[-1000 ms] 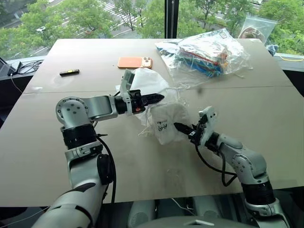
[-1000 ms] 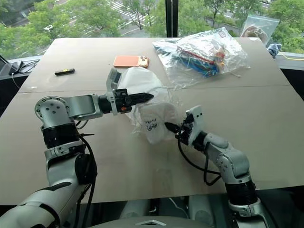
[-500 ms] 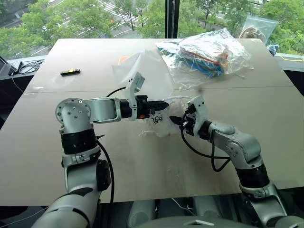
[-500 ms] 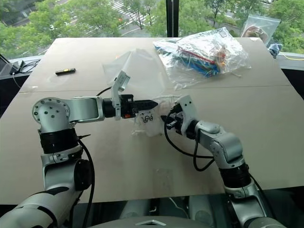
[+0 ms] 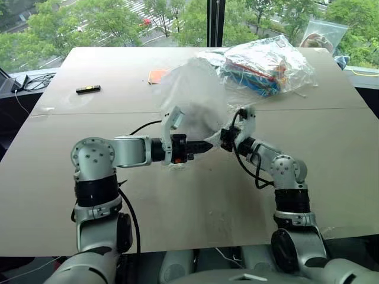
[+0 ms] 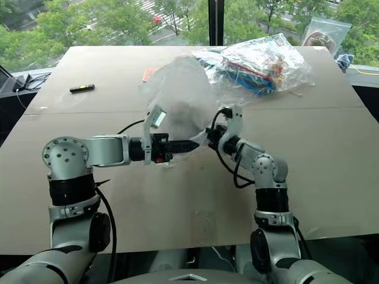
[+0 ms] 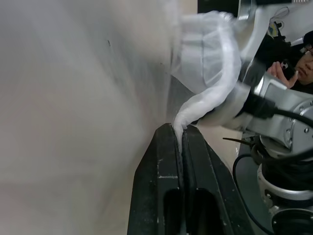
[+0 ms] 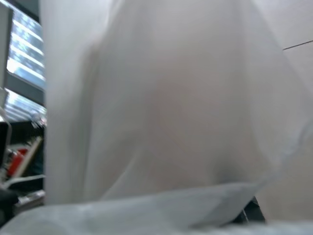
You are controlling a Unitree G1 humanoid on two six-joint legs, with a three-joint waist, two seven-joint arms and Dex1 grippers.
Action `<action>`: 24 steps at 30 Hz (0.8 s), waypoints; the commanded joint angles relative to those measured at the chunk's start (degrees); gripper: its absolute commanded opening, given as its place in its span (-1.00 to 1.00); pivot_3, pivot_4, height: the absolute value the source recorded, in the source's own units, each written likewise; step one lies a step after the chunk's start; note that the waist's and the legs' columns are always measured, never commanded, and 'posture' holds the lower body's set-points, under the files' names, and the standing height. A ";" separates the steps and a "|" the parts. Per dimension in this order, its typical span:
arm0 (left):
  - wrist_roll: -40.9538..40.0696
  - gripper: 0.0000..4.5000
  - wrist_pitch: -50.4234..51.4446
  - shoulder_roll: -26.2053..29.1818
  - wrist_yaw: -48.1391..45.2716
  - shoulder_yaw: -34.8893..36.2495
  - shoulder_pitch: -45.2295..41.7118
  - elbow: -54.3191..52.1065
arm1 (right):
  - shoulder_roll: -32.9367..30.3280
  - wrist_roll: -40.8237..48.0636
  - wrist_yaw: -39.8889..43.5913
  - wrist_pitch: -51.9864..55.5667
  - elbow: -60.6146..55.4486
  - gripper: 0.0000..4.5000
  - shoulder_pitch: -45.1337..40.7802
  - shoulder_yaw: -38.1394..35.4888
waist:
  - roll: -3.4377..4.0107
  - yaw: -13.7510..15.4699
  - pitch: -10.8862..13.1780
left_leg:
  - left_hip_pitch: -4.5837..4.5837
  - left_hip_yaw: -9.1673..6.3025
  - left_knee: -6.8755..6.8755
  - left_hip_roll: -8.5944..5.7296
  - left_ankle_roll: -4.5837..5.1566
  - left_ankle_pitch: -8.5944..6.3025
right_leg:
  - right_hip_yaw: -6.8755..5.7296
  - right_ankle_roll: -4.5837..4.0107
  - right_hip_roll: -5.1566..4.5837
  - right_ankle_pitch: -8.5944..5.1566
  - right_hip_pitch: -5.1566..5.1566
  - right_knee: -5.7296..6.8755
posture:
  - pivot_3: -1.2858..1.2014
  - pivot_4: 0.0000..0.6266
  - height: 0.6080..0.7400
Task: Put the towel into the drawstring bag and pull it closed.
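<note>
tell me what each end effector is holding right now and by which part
Both grip the drawstring bag. The left end effector is shut on a bunched edge of it, seemingly at the mouth. The right end effector pinches the neighbouring edge; its exact hold is hidden by the fabric.

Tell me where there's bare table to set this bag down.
Free: the near table in front of both arms, and the far left between the black remote and orange phone. Crowded: the far right, with the clear plastic bag, and the centre, where the drawstring bag hangs.
</note>
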 commanded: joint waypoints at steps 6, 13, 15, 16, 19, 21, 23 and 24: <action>-0.87 -1.00 -1.43 -3.01 1.86 2.46 -4.13 0.34 | -3.30 -8.80 7.19 -7.69 -0.52 -0.98 0.67 15.93 | 0.01 -0.49 0.01 | 0.02 0.00 -0.11 -0.01 0.00 0.00 | 0.02 0.00 0.06 0.00 -0.07 0.02 | 0.03 -0.52 1.00; 7.33 -1.00 -7.21 0.77 -1.83 -2.30 -3.31 -0.96 | -6.48 -12.76 9.71 -12.98 -0.94 0.01 3.19 18.70 | 0.01 -0.40 0.01 | 0.02 0.09 -0.23 0.01 -0.04 0.03 | 0.11 0.00 0.11 0.00 -0.16 0.01 | 0.03 -0.52 1.00; 11.61 -1.00 -13.54 2.61 -6.28 -4.78 -2.27 -1.47 | -11.10 -16.03 10.12 -14.00 -7.38 0.45 5.14 20.94 | 0.02 -0.08 0.01 | 0.02 0.11 -0.22 -0.02 -0.04 0.03 | 0.11 0.01 0.06 0.00 -0.15 -0.02 | 0.03 -0.52 1.00; 13.46 -1.00 -15.33 4.01 -7.90 -6.10 -2.11 -1.43 | -13.65 -16.93 10.49 -13.94 -11.70 0.68 6.50 21.66 | 0.03 0.19 0.02 | 0.01 0.10 -0.22 -0.04 -0.04 0.02 | 0.10 0.00 0.04 -0.01 -0.15 -0.05 | 0.03 -0.52 1.00; 18.03 -1.00 -20.73 8.05 -14.98 -9.79 -2.27 -0.66 | -22.01 -14.84 13.51 -10.14 -24.33 0.98 11.21 21.41 | 0.04 0.19 0.03 | -0.10 0.05 -0.24 -0.07 -0.04 0.02 | 0.04 0.01 -0.01 -0.01 -0.18 -0.17 | 0.03 -0.52 1.00; 20.42 -1.00 -23.90 10.29 -19.67 -11.92 -2.28 -0.37 | -26.60 -17.92 12.71 -9.45 -28.52 0.99 12.88 22.96 | 0.04 -0.04 0.03 | -0.11 0.06 -0.30 -0.07 -0.04 0.02 | 0.05 0.02 0.01 -0.01 -0.20 -0.24 | 0.03 -0.52 1.00; 23.11 -1.00 -27.94 13.07 -25.72 -14.50 -2.09 -0.63 | -30.79 -20.27 12.40 -9.32 -31.03 0.99 13.97 23.75 | 0.05 -0.26 0.03 | -0.07 0.09 -0.35 -0.06 -0.04 0.02 | 0.08 0.02 0.04 -0.02 -0.20 -0.24 | 0.03 -0.52 1.00; 24.62 -1.00 -30.24 14.71 -29.17 -16.03 -1.87 -1.03 | -31.87 -21.54 11.53 -9.53 -30.96 0.99 13.86 23.60 | 0.05 -0.31 0.03 | -0.04 0.13 -0.35 -0.04 -0.04 0.02 | 0.09 0.01 0.07 -0.02 -0.21 -0.23 | 0.03 -0.52 1.00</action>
